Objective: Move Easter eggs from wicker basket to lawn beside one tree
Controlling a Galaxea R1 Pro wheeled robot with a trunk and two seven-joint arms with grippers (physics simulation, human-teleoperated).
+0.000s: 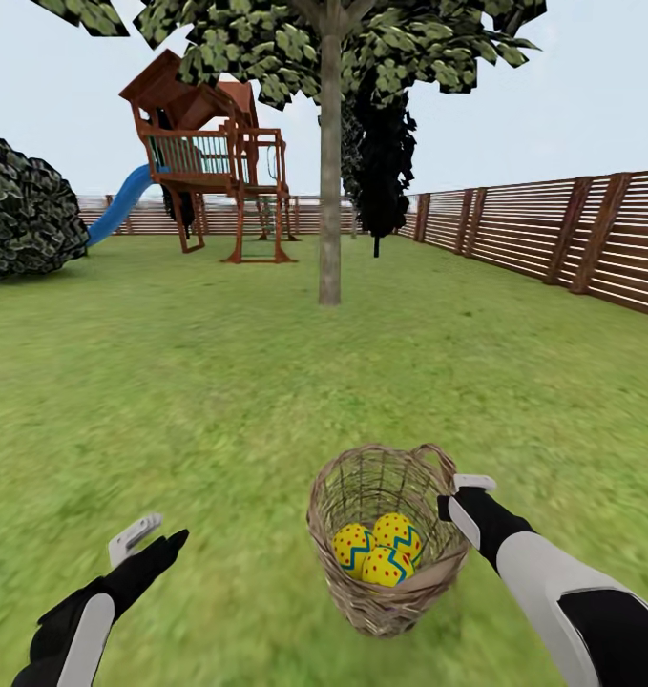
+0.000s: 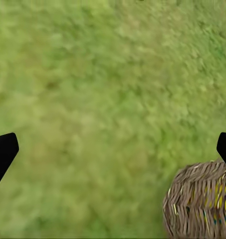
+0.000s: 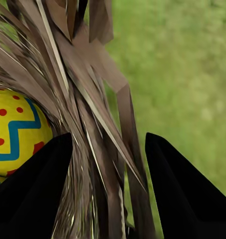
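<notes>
The wicker basket [image 1: 386, 587] is low in the head view, tilted, with three yellow Easter eggs [image 1: 386, 549] lying inside. My right gripper [image 1: 460, 494] grips the basket's rim beside the loop handle [image 1: 436, 458]. In the right wrist view the gripper [image 3: 108, 137] is shut on the woven wall [image 3: 100, 114], one finger inside near an egg [image 3: 13, 132] and one outside. My left gripper [image 1: 156, 536] hangs open over the lawn [image 1: 171, 382], left of the basket [image 2: 200, 201]. The grey-brown tree trunk [image 1: 330, 191] stands straight ahead, several metres off.
A wooden playset [image 1: 214, 153] with a blue slide [image 1: 123, 200] stands at the back left, and a round dark bush [image 1: 23, 205] at the far left. A slim tree with black foliage [image 1: 386, 162] is behind the trunk. The slatted fence [image 1: 553, 229] runs along the right.
</notes>
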